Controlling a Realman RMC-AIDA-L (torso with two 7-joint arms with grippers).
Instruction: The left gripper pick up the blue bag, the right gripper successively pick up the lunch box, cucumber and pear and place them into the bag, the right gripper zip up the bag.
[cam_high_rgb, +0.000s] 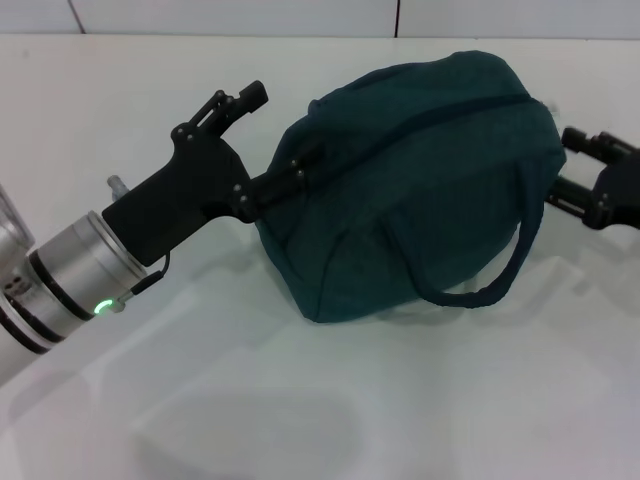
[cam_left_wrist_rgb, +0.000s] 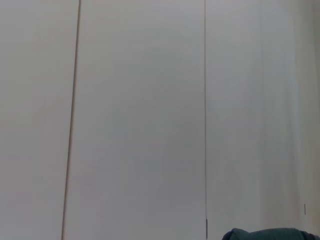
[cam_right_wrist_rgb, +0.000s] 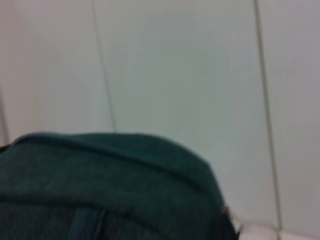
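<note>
At the blue bag's near end, my left gripper (cam_high_rgb: 290, 175) has its lower finger resting against the fabric there, open and not holding the cloth; one outer link sticks up clear above my hand. The bag bulges out ahead of my fingers, rounded and full, its base resting on the white table (cam_high_rgb: 300, 400). One loop handle (cam_high_rgb: 500, 270) hangs slack down the side facing me. The zipper line (cam_high_rgb: 440, 112) runs along the top from my left gripper toward the far end, and from here it looks drawn shut.

I judge the bag soft and floppy, so it will sag wherever it is unsupported, and with things inside it will pull heavily on a pinch of cloth. A firmer hold would be the handle or the seam by the zipper end.

Beyond the bag's far end sits my right gripper (cam_high_rgb: 580, 170), just beside the fabric; its fingers are spread.
</note>
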